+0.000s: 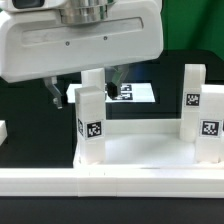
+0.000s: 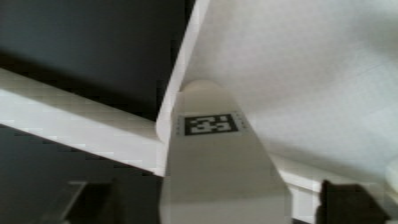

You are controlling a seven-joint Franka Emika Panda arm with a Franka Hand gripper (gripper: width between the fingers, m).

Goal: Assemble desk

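The desk top (image 1: 140, 150) lies flat on the black table as a white tray with a raised rim. One white square leg (image 1: 92, 115) with a black-and-white tag stands upright at its left side. My gripper (image 1: 86, 88) hangs straight over this leg, one finger on each side of its upper end. In the wrist view the leg (image 2: 217, 150) runs between the dark fingers (image 2: 338, 205) with a gap showing, so the jaws are open around it. The desk top (image 2: 302, 90) lies beyond. Two more tagged legs (image 1: 193, 95) (image 1: 210, 132) stand at the exterior view's right.
The marker board (image 1: 135, 93) lies flat on the table behind the desk top. A long white rail (image 1: 100, 185) runs across the front edge. Another white piece (image 1: 3, 131) shows at the exterior view's left edge.
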